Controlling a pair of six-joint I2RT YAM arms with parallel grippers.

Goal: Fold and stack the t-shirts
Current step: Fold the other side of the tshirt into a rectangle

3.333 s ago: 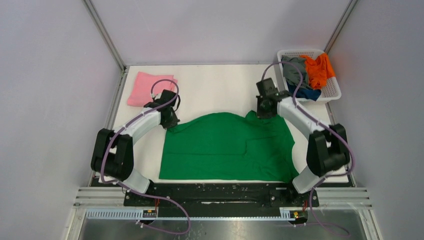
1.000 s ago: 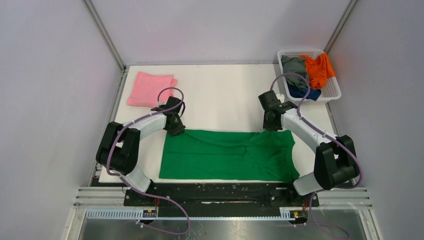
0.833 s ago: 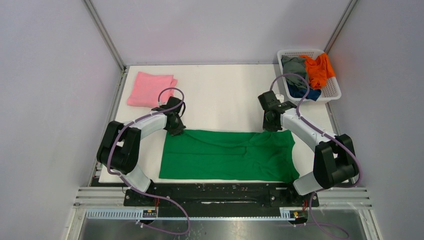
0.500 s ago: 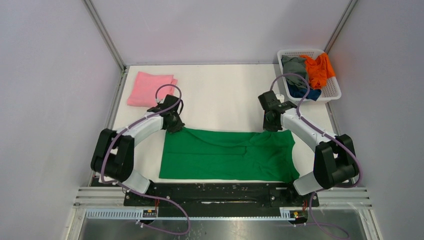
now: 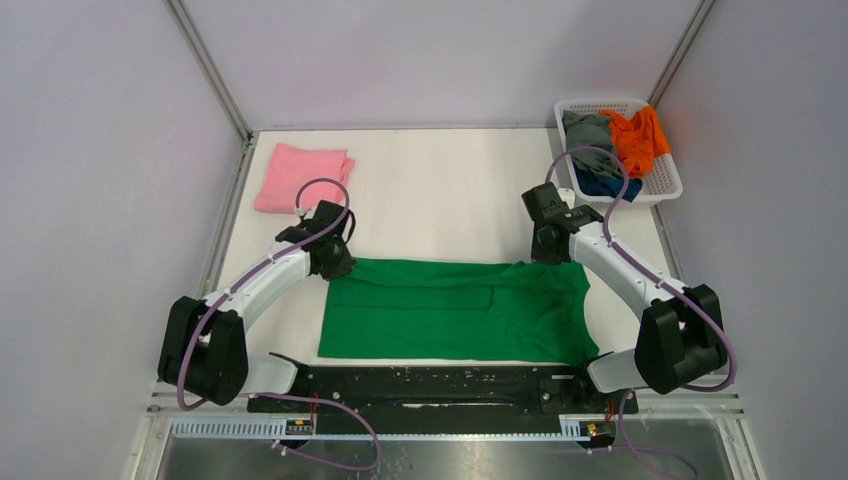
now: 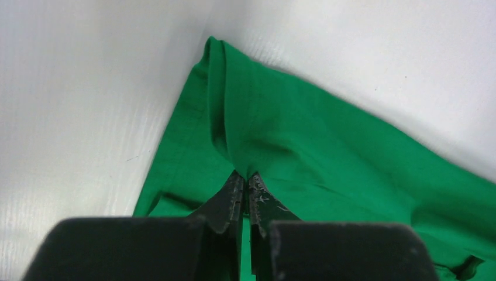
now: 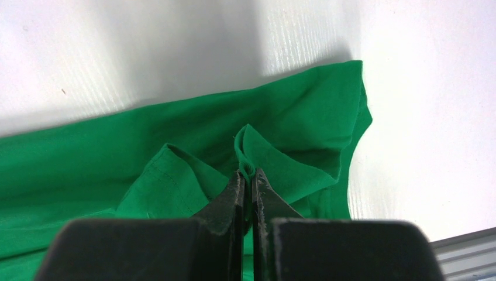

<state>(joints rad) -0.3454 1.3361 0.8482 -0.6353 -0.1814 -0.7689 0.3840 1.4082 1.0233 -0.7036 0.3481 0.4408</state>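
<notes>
The bright green t-shirt (image 5: pixel 455 310) lies folded to a wide strip on the white table near the front edge. My left gripper (image 5: pixel 335 265) is shut on its far left corner; the left wrist view shows the cloth (image 6: pixel 281 146) pinched at the fingertips. My right gripper (image 5: pixel 545 255) is shut on its far right edge, a fold of green cloth (image 7: pixel 281 146) pinched between the jaws. A folded pink t-shirt (image 5: pixel 298 177) lies at the far left. The orange t-shirt (image 5: pixel 637 138), grey t-shirt (image 5: pixel 588 130) and dark blue t-shirt (image 5: pixel 605 186) sit crumpled in the basket.
The white slatted basket (image 5: pixel 667 180) stands at the far right corner. Grey walls close in the table on three sides. The black arm rail (image 5: pixel 440 385) runs along the front edge.
The green shirt's far half was drawn toward the front, turning it into a narrower strip. Since half a second ago the left gripper slid left and slightly nearer; the right gripper shifted slightly right.
</notes>
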